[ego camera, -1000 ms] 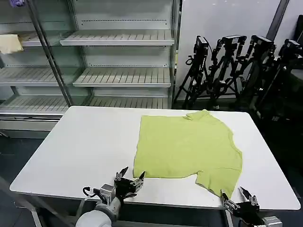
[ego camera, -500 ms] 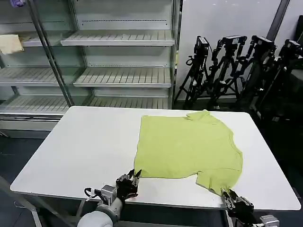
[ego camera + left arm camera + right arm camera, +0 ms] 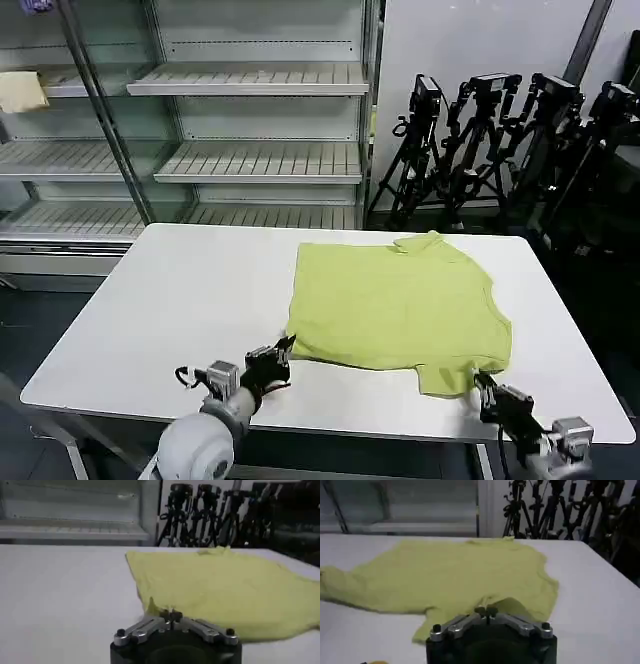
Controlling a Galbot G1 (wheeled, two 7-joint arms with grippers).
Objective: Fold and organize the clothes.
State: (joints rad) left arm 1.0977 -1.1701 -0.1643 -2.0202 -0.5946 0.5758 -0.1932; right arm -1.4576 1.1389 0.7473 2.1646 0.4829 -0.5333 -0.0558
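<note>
Your left gripper [image 3: 283,350] clenched on the near-left hem corner of the lime T-shirt [image 3: 400,305] — its near edge lifted off the white table [image 3: 180,300], your right gripper [image 3: 484,384] pinching its near sleeve edge.

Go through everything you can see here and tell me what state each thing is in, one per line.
T-shirt: far part flat on the table, near edge held up at two corners.
Left gripper: shut on the T-shirt's near left corner.
Right gripper: shut on the sleeve corner.
Table: bare beside the shirt.
Shelves: mostly empty racks.
</note>
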